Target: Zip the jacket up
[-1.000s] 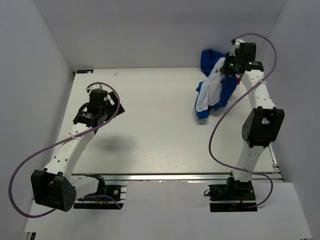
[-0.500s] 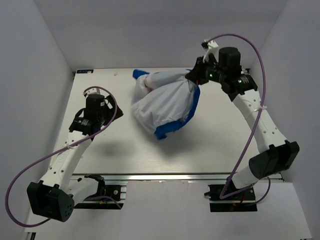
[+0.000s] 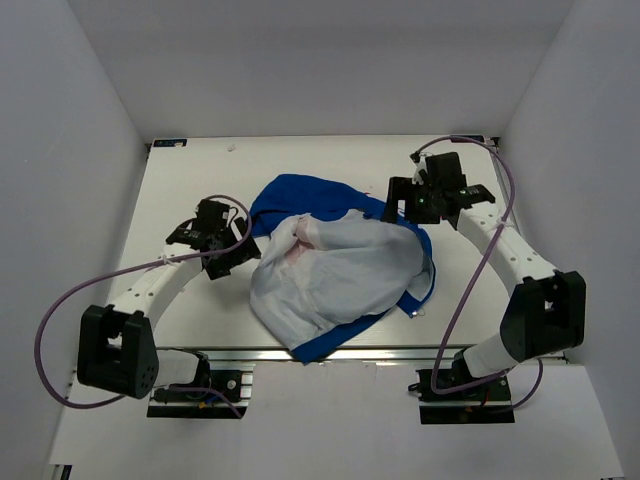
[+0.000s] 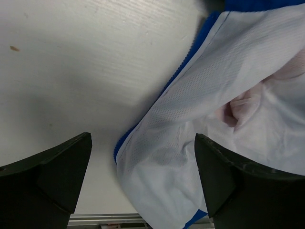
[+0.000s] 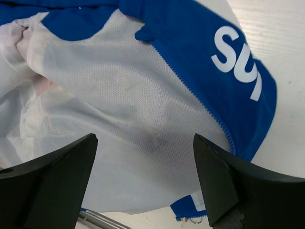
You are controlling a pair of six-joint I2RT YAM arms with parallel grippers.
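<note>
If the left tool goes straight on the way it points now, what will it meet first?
Probably the jacket: its white lining edge lies straight ahead of the open left tool, though bare table is close beside it.

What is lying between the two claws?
The jacket, white lining up, lies between the left gripper and right gripper, as the top view shows.

jacket (image 3: pixel 340 270) dropped flat mid-table, right hand (image 3: pixel 398 205) now open, left hand (image 3: pixel 240 247) nearer
</note>
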